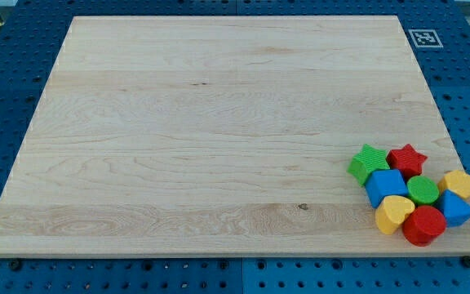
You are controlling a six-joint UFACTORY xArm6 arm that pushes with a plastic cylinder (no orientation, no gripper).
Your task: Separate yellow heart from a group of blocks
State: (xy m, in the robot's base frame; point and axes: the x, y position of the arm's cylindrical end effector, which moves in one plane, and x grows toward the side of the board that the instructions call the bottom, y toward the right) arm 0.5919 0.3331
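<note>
The yellow heart point(392, 213) lies at the view's bottom right of the wooden board point(219, 131), on the left edge of a tight group. It touches the blue cube point(385, 186) above it and the red cylinder point(423, 225) on its right. The group also holds a green star point(368, 162), a red star point(406, 158), a green cylinder point(422, 190), a blue triangle point(455, 210) and a yellow block point(461, 184). My tip does not show in the view.
The board lies on a blue perforated table point(463, 49). A black and white marker tag point(423, 37) sits at the board's top right corner. The group lies close to the board's right and bottom edges.
</note>
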